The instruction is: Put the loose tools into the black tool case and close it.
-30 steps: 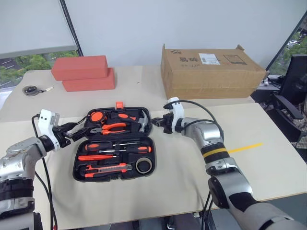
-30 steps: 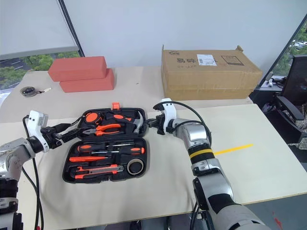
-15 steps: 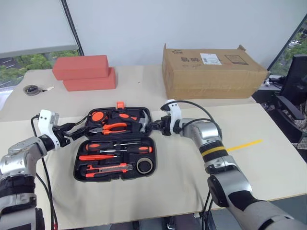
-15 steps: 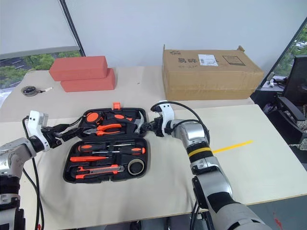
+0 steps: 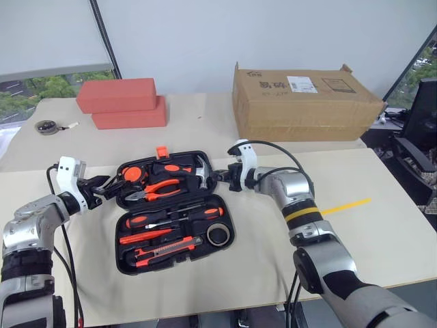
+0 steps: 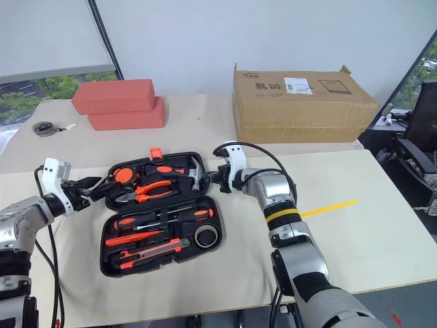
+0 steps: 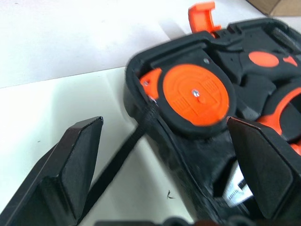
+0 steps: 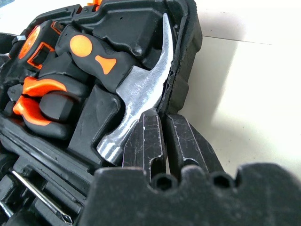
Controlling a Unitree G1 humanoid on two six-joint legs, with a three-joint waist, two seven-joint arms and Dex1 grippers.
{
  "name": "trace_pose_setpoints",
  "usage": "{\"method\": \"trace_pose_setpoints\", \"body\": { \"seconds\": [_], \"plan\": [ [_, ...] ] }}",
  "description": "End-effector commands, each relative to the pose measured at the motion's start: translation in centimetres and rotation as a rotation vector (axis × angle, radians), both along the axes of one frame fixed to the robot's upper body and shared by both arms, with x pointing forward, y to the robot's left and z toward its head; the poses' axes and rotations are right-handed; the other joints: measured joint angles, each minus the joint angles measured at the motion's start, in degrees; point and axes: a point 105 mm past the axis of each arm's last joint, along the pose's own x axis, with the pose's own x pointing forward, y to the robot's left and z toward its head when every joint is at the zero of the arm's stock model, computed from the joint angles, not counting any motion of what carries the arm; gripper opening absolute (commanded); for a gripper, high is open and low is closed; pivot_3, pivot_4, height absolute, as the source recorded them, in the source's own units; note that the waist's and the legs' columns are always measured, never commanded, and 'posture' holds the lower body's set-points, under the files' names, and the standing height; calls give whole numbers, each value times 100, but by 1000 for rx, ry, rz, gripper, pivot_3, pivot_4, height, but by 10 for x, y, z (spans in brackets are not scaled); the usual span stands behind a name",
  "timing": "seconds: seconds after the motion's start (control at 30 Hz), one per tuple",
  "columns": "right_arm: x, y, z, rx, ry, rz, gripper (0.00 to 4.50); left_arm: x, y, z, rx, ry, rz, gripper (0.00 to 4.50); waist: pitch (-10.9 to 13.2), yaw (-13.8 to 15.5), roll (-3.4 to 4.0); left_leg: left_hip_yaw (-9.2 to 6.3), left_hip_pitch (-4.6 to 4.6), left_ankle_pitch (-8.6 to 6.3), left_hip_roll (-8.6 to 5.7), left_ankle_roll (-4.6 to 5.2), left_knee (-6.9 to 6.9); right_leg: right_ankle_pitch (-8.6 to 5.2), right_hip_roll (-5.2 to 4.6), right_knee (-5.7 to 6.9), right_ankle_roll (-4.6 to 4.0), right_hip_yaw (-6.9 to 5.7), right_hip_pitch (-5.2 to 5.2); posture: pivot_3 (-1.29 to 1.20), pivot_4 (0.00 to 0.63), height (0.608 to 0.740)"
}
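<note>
Tools look seated; left gripper gapes around the case lid corner, right gripper pinched on the case rim. Lift both corners evenly.

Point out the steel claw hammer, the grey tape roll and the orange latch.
Steel claw hammer (image 8: 136,80): right wrist view, head.
Grey tape roll (image 5: 218,236): left eye view, outer ring.
Orange latch (image 7: 202,16): left wrist view, tab face.

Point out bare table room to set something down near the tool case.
Bare table stretches right of the black tool case, past the yellow tape strip. Another free patch lies between the red blocks and cardboard box. Crowded: both case ends, with the left gripper and right gripper.
</note>
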Motion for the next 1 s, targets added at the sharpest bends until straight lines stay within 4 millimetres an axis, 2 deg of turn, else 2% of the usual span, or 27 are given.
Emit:
{"method": "trace_pose_setpoints", "body": {
  "seconds": [0.03, 0.1, 0.13, 0.17, 0.33, 0.5, 0.67, 0.97, 1.0],
  "plan": [
    [5, 1, 17, 18, -51, -9, 24, 2, 3, 17, -113, -35, 18, 4500, 0, -8, 0, 0, 1, 0, 0, 0, 0, 0, 0, 0, 1, 0, 0, 0, 150, 712],
    [6, 1, 17, 18, -51, -15, 24, 0, 5, 20, -163, -30, 23, 4500, 0, -11, 0, -1, 1, 0, 1, 0, 0, 0, 1, 1, 1, 0, 0, 0, 150, 712],
    [7, 0, 17, 17, -53, -23, 0, -2, 7, 21, -187, -22, 29, 3970, 0, -12, 0, -1, 1, 0, 2, 0, 0, 0, 2, 1, 1, -1, 0, 0, 150, 712],
    [8, -2, 18, 18, -56, -35, 0, -6, 12, 21, -212, -10, 31, 3764, 0, -12, 0, -1, 1, 1, 2, 0, 0, 0, 2, 2, 1, -1, 0, 0, 150, 712],
    [14, -5, 22, 27, -76, -77, 0, -23, 27, 9, -222, 81, 55, 3764, 0, -15, 0, -1, 2, 0, 0, -1, 0, -2, 0, 1, 5, 0, 0, 0, 150, 712],
    [14, -2, 23, 32, -80, -80, 0, -40, 15, -11, -206, 207, -11, 3764, 0, 4, 0, -2, 3, -2, 0, -5, 1, -5, -3, 2, 11, 0, 1, 0, 150, 712],
    [13, 1, 23, 38, -83, -75, 0, -34, 18, -18, -225, 216, 46, 3764, 0, 12, -1, -4, 1, -18, 0, -48, 0, -4, -8, 2, 10, -3, 0, 0, 150, 712],
    [14, 0, 24, 33, -94, -74, 0, -22, 5, -16, -272, 210, 27, 3764, -1, 6, -2, -4, 1, -4, -1, -28, 0, -2, -5, 2, 7, -3, 1, 0, 150, 712],
    [14, 0, 24, 33, -95, -74, 0, -20, 4, -16, -273, 210, 26, 3493, -1, 7, -2, -4, 1, -4, -2, -28, 0, -2, -5, 2, 7, -3, 1, 0, 150, 712]
  ]
}}
